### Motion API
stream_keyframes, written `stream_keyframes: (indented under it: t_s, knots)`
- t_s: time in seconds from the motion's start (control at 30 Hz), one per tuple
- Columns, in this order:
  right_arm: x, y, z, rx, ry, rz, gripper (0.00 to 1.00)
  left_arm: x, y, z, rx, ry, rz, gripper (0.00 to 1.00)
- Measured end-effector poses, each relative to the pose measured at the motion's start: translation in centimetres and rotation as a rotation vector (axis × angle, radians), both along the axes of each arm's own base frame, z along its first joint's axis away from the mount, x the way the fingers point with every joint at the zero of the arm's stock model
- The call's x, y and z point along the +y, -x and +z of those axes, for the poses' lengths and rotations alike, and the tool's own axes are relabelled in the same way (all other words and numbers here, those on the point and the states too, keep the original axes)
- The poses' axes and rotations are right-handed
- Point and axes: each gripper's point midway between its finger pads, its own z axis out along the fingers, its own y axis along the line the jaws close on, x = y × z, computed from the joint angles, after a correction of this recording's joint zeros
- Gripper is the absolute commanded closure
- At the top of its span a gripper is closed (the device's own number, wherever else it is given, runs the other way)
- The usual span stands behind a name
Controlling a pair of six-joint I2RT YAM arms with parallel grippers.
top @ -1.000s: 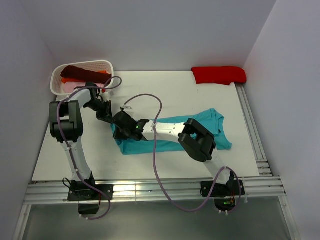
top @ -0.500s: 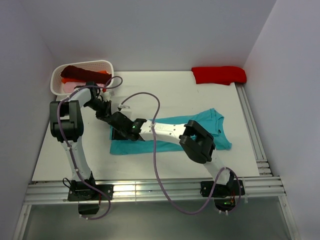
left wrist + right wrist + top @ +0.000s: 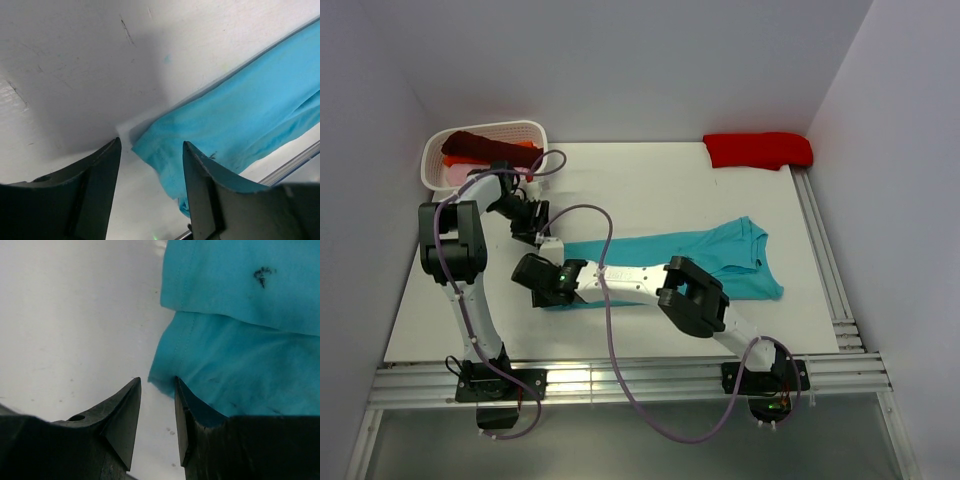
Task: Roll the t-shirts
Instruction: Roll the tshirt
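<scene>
A teal t-shirt (image 3: 720,255) lies stretched lengthwise across the white table (image 3: 650,190), neck end to the right. My left gripper (image 3: 535,228) hovers at the shirt's far left corner. In the left wrist view it (image 3: 150,150) is open, and the teal corner (image 3: 165,160) lies on the table between the fingers, free of them. My right gripper (image 3: 530,278) is at the shirt's near left corner. In the right wrist view it (image 3: 156,385) is open with a narrow gap, and the folded cloth edge (image 3: 165,375) lies just past the fingertips.
A white basket (image 3: 535,130) at the back left holds a maroon t-shirt (image 3: 475,145) with orange and pink cloth beside it. A red t-shirt (image 3: 758,150) lies folded at the back right corner. Metal rails (image 3: 825,260) run along the right and near edges.
The left gripper opened and let go of the shirt's corner, backing off slightly. The right gripper swung towards the near left, and the shirt's left end now lies flatter and longer.
</scene>
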Motion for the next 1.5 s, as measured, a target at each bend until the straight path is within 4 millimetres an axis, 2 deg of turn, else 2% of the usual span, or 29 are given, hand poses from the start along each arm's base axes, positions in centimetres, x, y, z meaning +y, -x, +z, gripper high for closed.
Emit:
stream_keyframes:
  t_s: [0.13,0.37,0.43,0.6,0.7,0.77,0.83,0.87,1.1,1.2,1.3,1.5]
  knots:
    - [-0.2,0.4,-1.3,0.0,0.05,-0.004,0.59,0.0,-0.1,0.1,-0.005,0.003,-0.006,0.39]
    - [0.2,0.5,-0.8,-0.009,0.053,-0.003,0.54,-0.3,0.6,0.4,0.006,0.036,-0.034,0.39]
    - [0.3,0.5,-0.9,-0.009,0.055,-0.002,0.52,-0.3,0.7,0.4,0.007,0.046,-0.04,0.38]
    - [0.3,0.6,-2.2,0.003,0.078,0.001,0.52,-0.3,1.1,0.8,0.015,0.08,-0.05,0.37]
    - [0.4,0.6,-2.2,0.008,0.075,0.004,0.62,-0.3,1.2,0.8,0.016,0.097,-0.051,0.37]
    - [0.3,0.7,-2.5,0.011,0.081,0.003,0.75,-0.4,1.3,0.8,0.019,0.105,-0.051,0.39]
    - [0.3,0.8,-2.6,0.017,0.077,-0.001,0.83,-0.5,1.3,0.5,0.025,0.114,-0.052,0.42]
    - [0.3,0.8,-2.8,0.018,0.074,-0.003,0.83,-0.6,1.3,0.4,0.028,0.119,-0.052,0.43]
    - [-0.7,0.8,-2.7,0.033,-0.015,-0.01,0.85,-0.8,1.3,-0.2,0.05,0.128,-0.034,0.83]
    - [-0.8,0.6,-2.6,0.046,-0.05,-0.005,0.85,-0.7,1.3,-0.3,0.048,0.12,-0.031,0.94]
    - [-0.8,0.4,-2.4,0.061,-0.086,0.001,0.85,-0.5,1.2,-0.4,0.044,0.095,-0.033,1.0]
    - [0.6,-0.1,-1.1,0.087,-0.203,0.015,0.85,0.4,0.9,-0.1,0.018,-0.011,-0.035,1.0]
